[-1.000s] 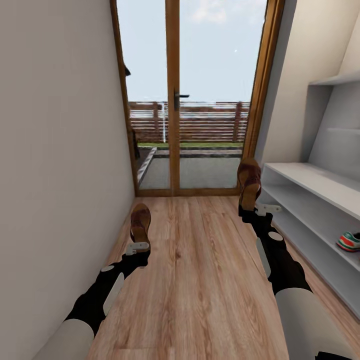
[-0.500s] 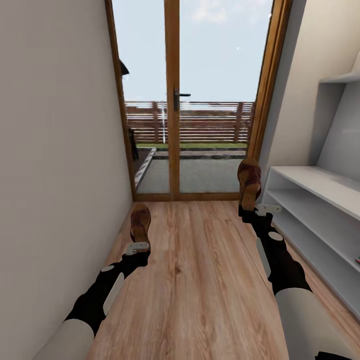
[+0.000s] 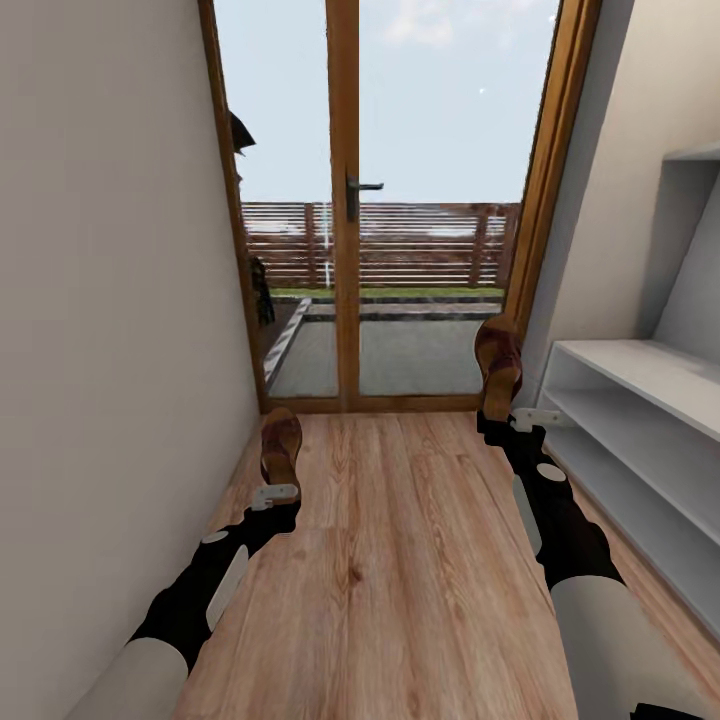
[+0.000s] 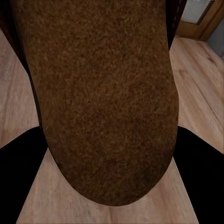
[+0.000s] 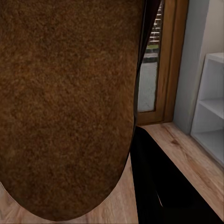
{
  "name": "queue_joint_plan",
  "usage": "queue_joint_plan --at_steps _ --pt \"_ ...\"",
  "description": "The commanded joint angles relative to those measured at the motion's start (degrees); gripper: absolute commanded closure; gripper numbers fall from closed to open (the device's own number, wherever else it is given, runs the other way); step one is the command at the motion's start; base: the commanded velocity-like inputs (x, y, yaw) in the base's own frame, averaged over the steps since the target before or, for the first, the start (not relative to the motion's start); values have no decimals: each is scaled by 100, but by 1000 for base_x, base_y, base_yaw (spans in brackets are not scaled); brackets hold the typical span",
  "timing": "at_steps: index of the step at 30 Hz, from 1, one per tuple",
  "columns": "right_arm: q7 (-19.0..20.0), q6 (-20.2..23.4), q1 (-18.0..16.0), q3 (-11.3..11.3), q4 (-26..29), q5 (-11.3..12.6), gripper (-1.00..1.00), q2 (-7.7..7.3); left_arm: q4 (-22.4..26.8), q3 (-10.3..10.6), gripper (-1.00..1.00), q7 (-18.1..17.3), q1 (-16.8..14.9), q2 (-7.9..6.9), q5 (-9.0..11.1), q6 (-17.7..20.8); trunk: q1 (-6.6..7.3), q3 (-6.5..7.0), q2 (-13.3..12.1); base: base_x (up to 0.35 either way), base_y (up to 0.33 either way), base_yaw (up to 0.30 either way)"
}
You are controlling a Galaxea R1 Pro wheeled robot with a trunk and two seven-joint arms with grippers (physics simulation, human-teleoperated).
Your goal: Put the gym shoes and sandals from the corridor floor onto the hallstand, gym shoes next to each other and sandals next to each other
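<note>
Both sandals off floor: left gripper clamped on one sandal, right gripper holding other sandal. Shoe rack beside right arm, visible shelves bare. Placing sandals left, I'd say.

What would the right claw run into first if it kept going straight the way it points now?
Probably the glass door. The right claw, shut on a sandal, points down the corridor, with the rack to its right. Depth is unclear, so the rack's near corner could be clipped.
</note>
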State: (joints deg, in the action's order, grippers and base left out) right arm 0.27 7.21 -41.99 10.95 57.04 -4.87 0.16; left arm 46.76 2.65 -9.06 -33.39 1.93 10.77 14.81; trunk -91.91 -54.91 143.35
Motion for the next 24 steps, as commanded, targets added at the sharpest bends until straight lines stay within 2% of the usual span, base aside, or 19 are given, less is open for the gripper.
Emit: queue_joint_plan --at_steps 1,15,24 --pt "-10 36 -2 4 10 -31 100 2 8 -1 100 -4 -3 0 56 40 -2 -6 2 347 0 0" --pt "-10 35 -2 4 9 -27 100 2 8 -1 100 -4 -4 0 56 40 -2 -6 2 347 0 -3" --pt "-10 35 -2 4 9 -28 100 2 8 -1 100 -4 -3 0 56 40 -2 -6 2 347 0 -249"
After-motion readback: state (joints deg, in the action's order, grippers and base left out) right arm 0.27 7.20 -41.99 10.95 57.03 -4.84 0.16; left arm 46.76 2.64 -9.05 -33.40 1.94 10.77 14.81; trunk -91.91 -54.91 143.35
